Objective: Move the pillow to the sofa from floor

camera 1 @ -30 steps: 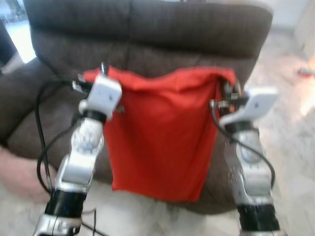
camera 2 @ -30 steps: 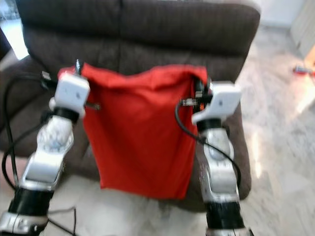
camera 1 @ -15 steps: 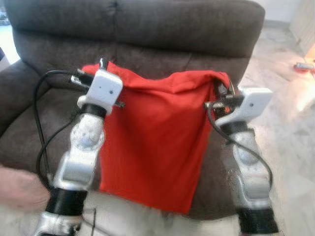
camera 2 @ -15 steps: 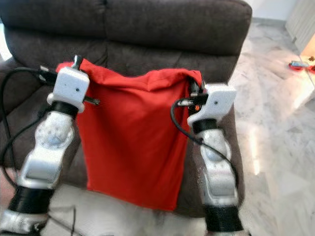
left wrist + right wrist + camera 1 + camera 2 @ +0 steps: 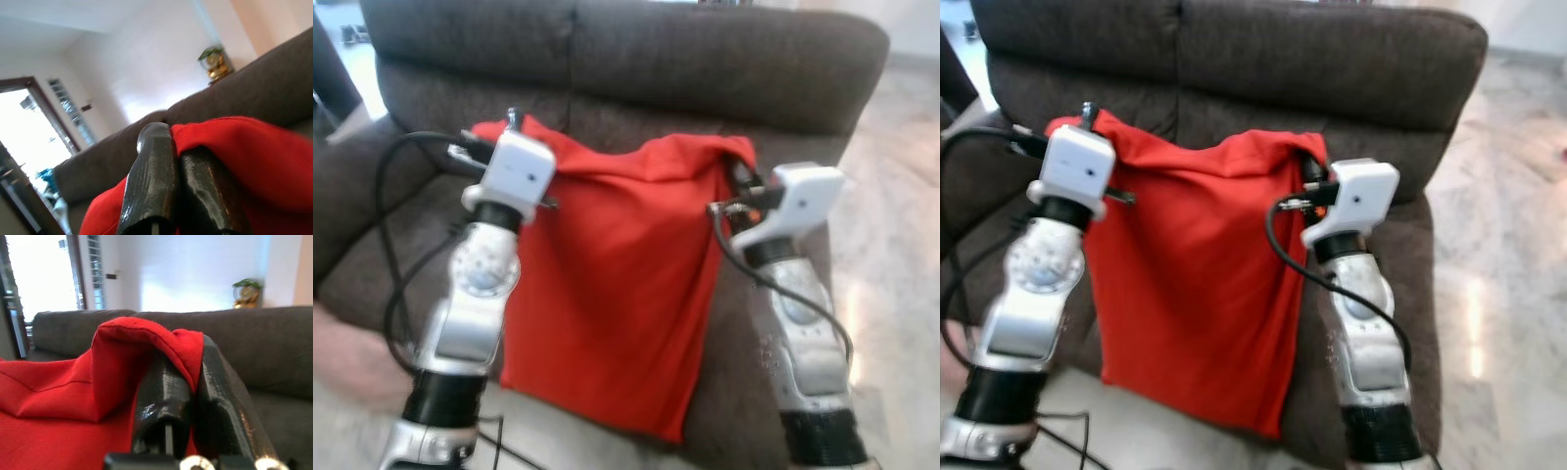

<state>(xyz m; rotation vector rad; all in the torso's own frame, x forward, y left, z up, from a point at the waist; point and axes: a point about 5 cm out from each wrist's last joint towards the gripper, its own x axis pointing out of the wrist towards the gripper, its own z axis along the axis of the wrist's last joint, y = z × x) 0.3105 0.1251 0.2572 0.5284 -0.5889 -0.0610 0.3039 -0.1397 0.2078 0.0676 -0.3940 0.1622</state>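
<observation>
Both grippers, left gripper (image 5: 178, 161) and right gripper (image 5: 190, 382), are pinching the limp, light-looking pillow's (image 5: 617, 284) top corners before the sofa (image 5: 705, 59).

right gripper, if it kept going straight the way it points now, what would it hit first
Most likely the sofa's backrest. The right gripper is shut on the red pillow and points at that dark cushion, though how far off it lies is unclear.

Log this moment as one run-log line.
left gripper: shut on red pillow | right gripper: shut on red pillow | pillow hanging before brown sofa
</observation>
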